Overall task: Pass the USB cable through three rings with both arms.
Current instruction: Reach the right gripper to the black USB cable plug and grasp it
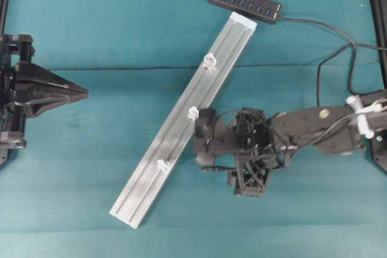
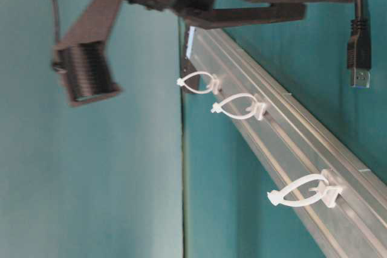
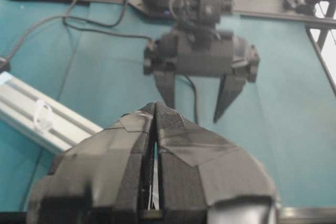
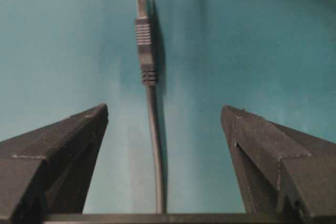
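The USB cable [image 4: 152, 129] runs straight between the spread fingers of my right gripper [image 4: 164, 109], touching neither; its plug [image 4: 142, 24] points away over the teal cloth, and the plug [image 2: 360, 58] also shows in the table-level view. That open right gripper [image 1: 201, 140] sits just right of the silver rail [image 1: 181, 125], beside the middle ring [image 1: 193, 113]. The other two rings [image 1: 210, 60] [image 1: 162, 165] stand farther up and down the rail; nothing passes through any ring. My left gripper [image 1: 81, 93] is shut and empty at the far left, well clear of the rail.
The black hub [image 1: 243, 2] lies at the rail's far end, and its cord [image 1: 320, 70] loops down toward the right arm. Teal cloth covers the table. In the left wrist view the right gripper [image 3: 195, 111] faces me, with the rail [image 3: 21, 103] at the left.
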